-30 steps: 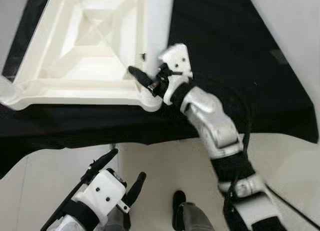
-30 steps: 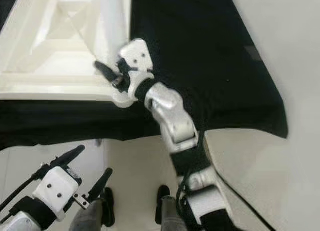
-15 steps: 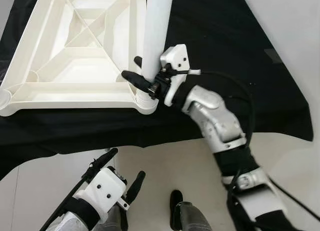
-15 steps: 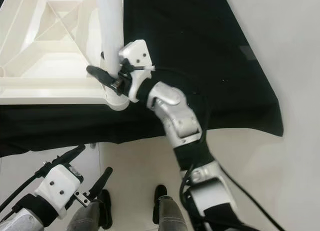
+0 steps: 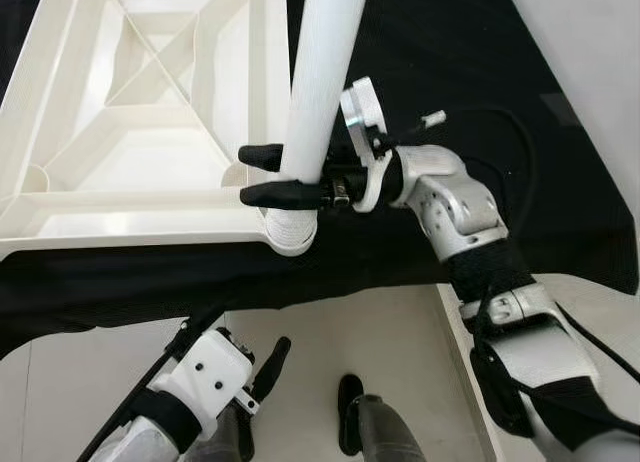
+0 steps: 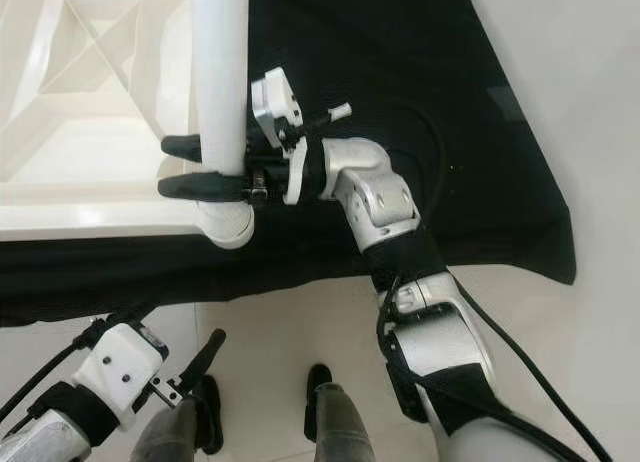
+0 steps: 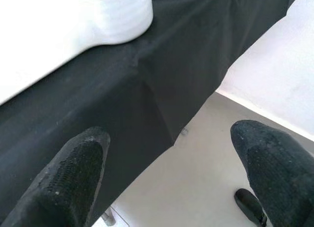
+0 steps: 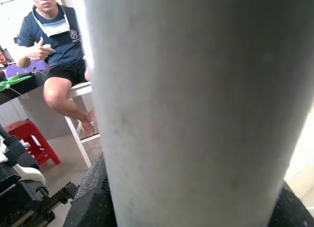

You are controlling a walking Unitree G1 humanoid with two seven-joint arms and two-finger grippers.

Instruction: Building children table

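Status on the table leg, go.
Right gripper shut on white leg, seated upright in tabletop corner socket. Left gripper idle, open, below the black cloth. Nothing in the way.

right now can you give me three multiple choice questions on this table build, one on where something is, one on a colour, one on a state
1. Where does the table leg stand?
A. in the near corner socket of the upturned tabletop
B. flat on the floor
C. in the left gripper

2. What colour is the cloth under the tabletop?
A. red
B. black
C. green

3. How is the right gripper?
A. open and away from the leg
B. shut on the table leg
C. holding a screwdriver

Answers: 1 A, the leg rises upright from the round corner socket. 2 B, the cloth is black all round. 3 B, its two black fingers sit on either side of the leg; the left gripper hangs low and open.
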